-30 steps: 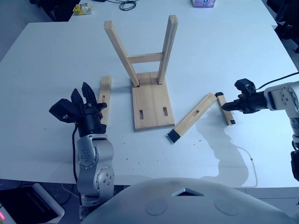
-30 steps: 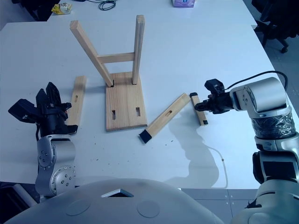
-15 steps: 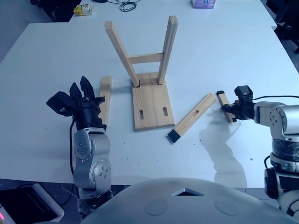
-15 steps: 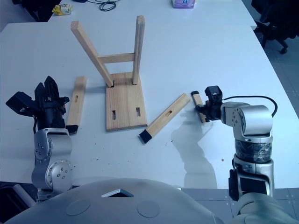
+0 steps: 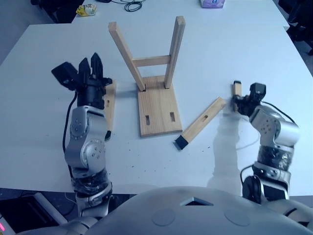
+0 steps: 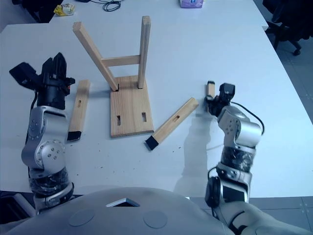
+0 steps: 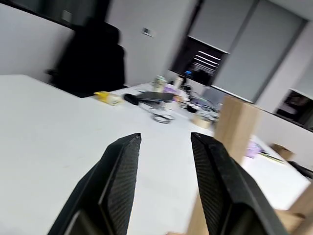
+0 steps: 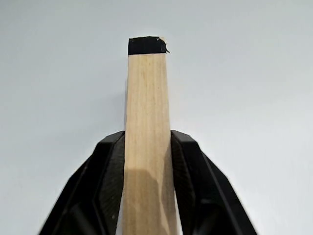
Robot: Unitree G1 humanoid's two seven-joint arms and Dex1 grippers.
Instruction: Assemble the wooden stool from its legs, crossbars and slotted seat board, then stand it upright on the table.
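White bench (image 5: 44, 58) spreads out ahead of you, with a yellow object (image 5: 87, 9) and some cables (image 5: 133, 5) at its far edge.

Near the middle, the seat board (image 5: 159, 115) lies flat. Two legs rise from its far end: the left leg (image 5: 126, 55) leans outward and the right leg (image 5: 175, 51) stands nearly straight. A crossbar (image 5: 152, 60) joins them partway up. The two slots (image 5: 148, 118) at the near end of the board have nothing in them.

A loose leg (image 6: 79, 108) lies flat just to the left of the board and roughly parallel to it. A second loose leg (image 5: 200, 122) lies at an angle to the right of the board. Its black-capped end (image 5: 180, 143) points toward you and its far end lies close to your right arm.

Your left claw (image 7: 164, 142) is raised beside the far end of the first loose leg. Its fingers (image 7: 122, 171) are spread apart with nothing between them.

Your right claw (image 5: 243, 100) is to the right of the second loose leg and is clamped on a short bar (image 8: 146, 122). The wood sits squarely between both fingers. The bar's black-tipped end (image 8: 145, 46) sticks out past the fingertips. From the head views you see that tip pointing away from you. You cannot tell from these views whether it is clear of the bench.
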